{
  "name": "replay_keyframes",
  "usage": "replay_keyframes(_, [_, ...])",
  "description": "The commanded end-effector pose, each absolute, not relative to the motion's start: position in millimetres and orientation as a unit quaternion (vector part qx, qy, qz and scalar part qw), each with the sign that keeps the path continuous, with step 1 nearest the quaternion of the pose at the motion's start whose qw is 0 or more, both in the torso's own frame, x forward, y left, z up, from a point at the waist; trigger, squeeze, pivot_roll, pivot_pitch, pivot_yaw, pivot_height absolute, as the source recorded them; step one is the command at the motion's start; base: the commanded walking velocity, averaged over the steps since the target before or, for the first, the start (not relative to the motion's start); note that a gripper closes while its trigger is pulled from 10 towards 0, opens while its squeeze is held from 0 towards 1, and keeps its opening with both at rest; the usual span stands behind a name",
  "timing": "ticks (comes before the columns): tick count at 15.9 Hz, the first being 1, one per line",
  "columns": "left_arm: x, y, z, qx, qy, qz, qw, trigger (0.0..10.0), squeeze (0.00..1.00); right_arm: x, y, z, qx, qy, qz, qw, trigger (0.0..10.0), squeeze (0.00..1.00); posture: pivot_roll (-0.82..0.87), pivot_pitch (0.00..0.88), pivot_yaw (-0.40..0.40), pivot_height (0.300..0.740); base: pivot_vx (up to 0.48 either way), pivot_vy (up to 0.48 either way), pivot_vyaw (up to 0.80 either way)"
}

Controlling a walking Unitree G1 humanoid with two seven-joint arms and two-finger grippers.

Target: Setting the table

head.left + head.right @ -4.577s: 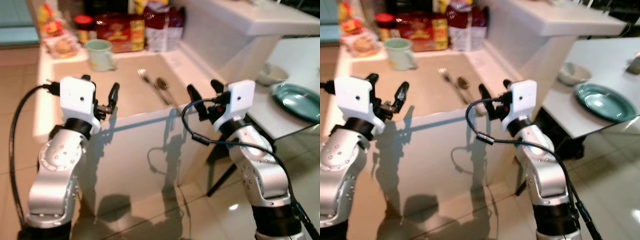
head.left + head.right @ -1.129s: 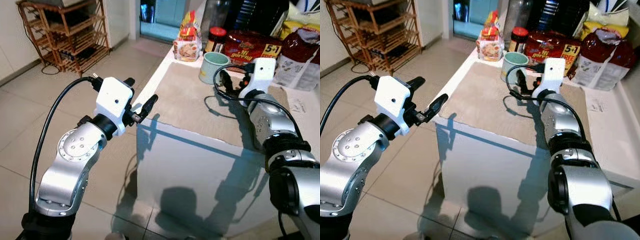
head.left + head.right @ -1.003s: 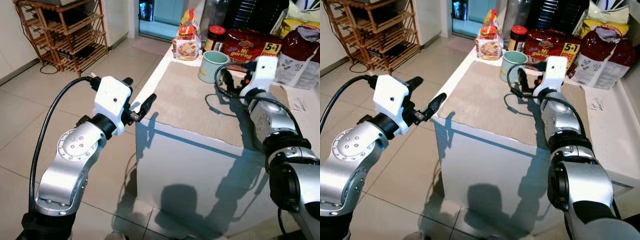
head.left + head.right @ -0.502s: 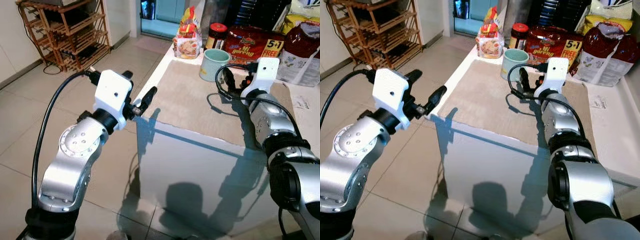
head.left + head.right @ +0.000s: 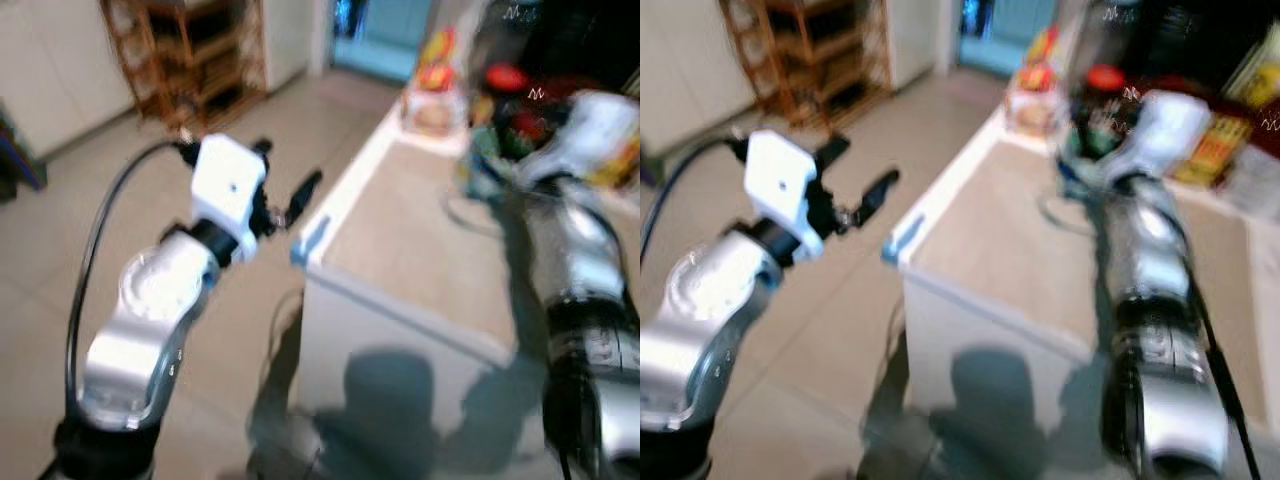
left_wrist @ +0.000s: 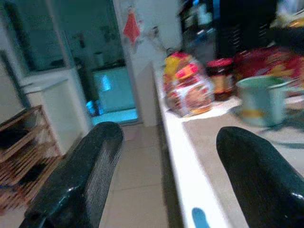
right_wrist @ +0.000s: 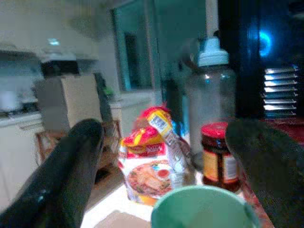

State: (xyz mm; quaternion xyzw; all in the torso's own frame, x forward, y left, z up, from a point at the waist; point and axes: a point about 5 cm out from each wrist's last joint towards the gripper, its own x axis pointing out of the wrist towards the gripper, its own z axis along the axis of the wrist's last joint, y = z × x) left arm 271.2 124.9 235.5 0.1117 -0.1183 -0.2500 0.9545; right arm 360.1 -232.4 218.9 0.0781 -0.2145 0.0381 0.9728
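Although both head views are blurred, the left gripper (image 5: 290,190) can be seen raised over the tiled floor (image 5: 90,190), just left of the white counter (image 5: 400,300), with its two long black fingers spread apart and nothing between them. In the left wrist view these fingers (image 6: 80,180) look rubbery and finely textured, and between them show the counter's white edge and its flat beige top. The right gripper (image 7: 166,171) is stretched out over the far part of the counter, fingers wide apart, above the round pale green mug (image 7: 202,209), near its rim but not closed on it; whether they touch it I cannot tell. The mug stands on the far side of the beige top, and in the left wrist view (image 6: 263,99) it appears smooth and cylindrical with a handle. Beyond it stand a glass jar with a red lid (image 7: 219,154), a crinkled plastic snack packet in red and yellow (image 7: 152,166) and a clear bottle (image 7: 209,99). A wooden slatted shelf rack (image 5: 190,50) stands far left on the floor.
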Motion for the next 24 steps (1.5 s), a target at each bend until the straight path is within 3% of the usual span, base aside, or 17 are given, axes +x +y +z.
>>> replay_keyframes(1, [265.8, 123.0, 235.3, 0.106, -0.121, -0.264, 0.951, 10.0, 0.0, 346.1, -232.4, 231.2, 0.085, -0.242, 0.038, 0.966, 10.0, 0.0, 0.07, 0.026, -0.063, 0.74, 0.0, 0.0, 0.0])
replay_keyframes(8, [264.9, 117.2, 232.4, 0.105, -0.112, -0.288, 0.945, 10.0, 0.0, 306.8, -237.6, 216.1, 0.064, -0.177, 0.007, 0.982, 10.0, 0.0, 0.05, 0.021, -0.045, 0.74, 0.0, 0.0, 0.0])
replay_keyframes(14, [268.0, 119.0, 230.6, 0.11, -0.102, -0.275, 0.95, 10.0, 0.0, 309.8, -222.0, 219.2, 0.05, -0.132, 0.04, 0.989, 10.0, 0.0, 0.05, 0.02, -0.048, 0.74, 0.0, 0.0, 0.0])
replay_keyframes(18, [268.8, 119.2, 227.7, 0.114, -0.092, -0.274, 0.951, 10.0, 0.0, 316.4, -220.2, 203.2, 0.029, -0.055, 0.027, 0.998, 10.0, 0.0, 0.04, 0.02, -0.046, 0.74, 0.0, 0.0, 0.0])
replay_keyframes(22, [268.8, 119.2, 227.7, 0.114, -0.092, -0.274, 0.951, 10.0, 0.0, 316.4, -220.2, 203.2, 0.029, -0.055, 0.027, 0.998, 10.0, 0.0, 0.04, 0.02, -0.046, 0.74, 0.0, 0.0, 0.0])
replay_keyframes(23, [265.6, 116.9, 223.7, 0.119, -0.08, -0.295, 0.945, 10.0, 0.0, 336.1, -230.8, 194.6, 0.031, -0.03, 0.005, 0.999, 10.0, 1.0, 0.05, 0.021, -0.048, 0.74, 0.0, 0.0, 0.0])
replay_keyframes(24, [262.7, 114.9, 221.9, 0.122, -0.076, -0.314, 0.939, 10.0, 0.0, 350.7, -239.7, 190.9, 0.041, -0.023, -0.007, 0.999, 10.0, 1.0, 0.05, 0.024, -0.051, 0.74, 0.0, 0.0, 0.0])
